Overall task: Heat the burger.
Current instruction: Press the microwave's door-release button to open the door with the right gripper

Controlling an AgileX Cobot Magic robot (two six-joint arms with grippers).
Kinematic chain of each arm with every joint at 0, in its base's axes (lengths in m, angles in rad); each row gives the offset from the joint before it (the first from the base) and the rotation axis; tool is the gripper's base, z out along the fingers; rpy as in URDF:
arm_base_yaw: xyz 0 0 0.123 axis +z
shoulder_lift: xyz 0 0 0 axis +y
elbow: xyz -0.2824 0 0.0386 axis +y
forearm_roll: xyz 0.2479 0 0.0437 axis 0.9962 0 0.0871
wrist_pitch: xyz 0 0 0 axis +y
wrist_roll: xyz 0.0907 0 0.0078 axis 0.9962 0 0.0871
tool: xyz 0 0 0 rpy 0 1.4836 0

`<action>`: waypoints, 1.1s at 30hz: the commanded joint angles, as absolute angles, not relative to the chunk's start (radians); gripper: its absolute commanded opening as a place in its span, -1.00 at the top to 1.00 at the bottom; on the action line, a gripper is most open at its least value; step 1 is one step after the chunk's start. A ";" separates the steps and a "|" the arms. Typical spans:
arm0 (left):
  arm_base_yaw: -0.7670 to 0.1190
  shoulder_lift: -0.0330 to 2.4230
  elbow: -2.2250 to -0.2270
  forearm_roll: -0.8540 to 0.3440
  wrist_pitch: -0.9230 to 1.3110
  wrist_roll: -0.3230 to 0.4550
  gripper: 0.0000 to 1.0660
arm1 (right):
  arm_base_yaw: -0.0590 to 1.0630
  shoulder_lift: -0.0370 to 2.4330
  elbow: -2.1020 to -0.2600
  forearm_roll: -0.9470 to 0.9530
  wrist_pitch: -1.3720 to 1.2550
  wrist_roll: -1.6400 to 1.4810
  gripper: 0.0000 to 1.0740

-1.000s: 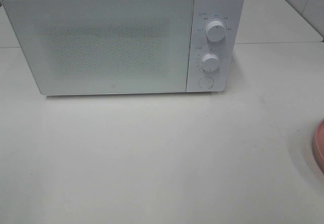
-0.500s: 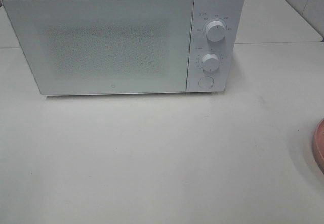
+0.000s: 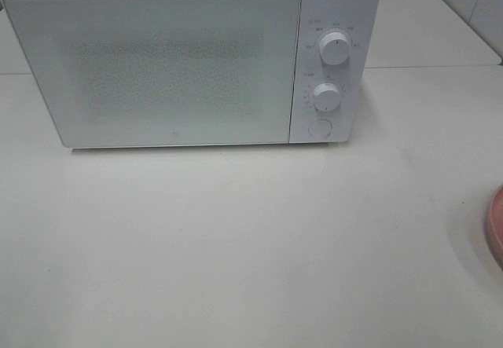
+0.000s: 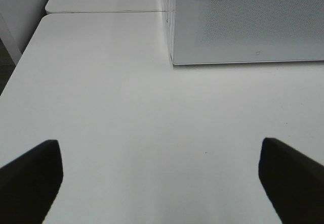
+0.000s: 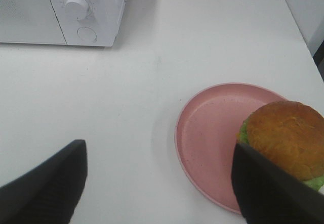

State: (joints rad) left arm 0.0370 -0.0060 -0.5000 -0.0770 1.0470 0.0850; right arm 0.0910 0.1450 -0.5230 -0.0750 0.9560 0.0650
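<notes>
Exterior high view: a white microwave (image 3: 181, 57) sits on the desk (image 3: 236, 246) at about 11 o'clock, its door (image 3: 157, 69) shut and facing the arms. Two knobs (image 3: 335, 49) and a round button (image 3: 318, 127) run down its panel at about 1 o'clock. Only a sliver of the pink plate (image 3: 497, 230) shows, at the 3 to 4 o'clock edge, well apart from the microwave. No arm appears in this view.

The burger (image 5: 286, 140) shows only in the right wrist view. It rests bun-up on the plate (image 5: 212, 128), off to one side and near the rim, with most of the plate bare. The plate probably serves as a carrier, keeping the food off the desk and giving a firm rim to lift. With the door closed, nothing can go in yet, so opening it looks like the first step, and the button is likely its release.

The left end effector (image 4: 159, 150) hovers over bare desk near the door's lower corner. Its fingers (image 4: 30, 173) are spread as wide as they appear to go, holding and touching nothing. That seems a sensible side for door work.

The right end effector (image 5: 159, 150) hangs above the desk beside the plate, also spread wide and empty between the tips. One finger (image 5: 273, 193) overlaps the burger in the picture. I cannot tell whether it touches the bun, and nothing is gripped.
</notes>
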 commanded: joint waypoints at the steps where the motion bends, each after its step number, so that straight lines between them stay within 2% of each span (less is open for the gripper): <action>1: 0.040 -0.026 -0.496 -0.086 1.038 0.079 -0.83 | 0.086 0.195 -0.532 -0.073 0.913 0.058 -0.41; 33: 0.040 -0.026 -0.496 -0.086 1.038 0.079 -0.83 | 0.086 0.638 -0.527 -0.141 0.319 0.050 -0.41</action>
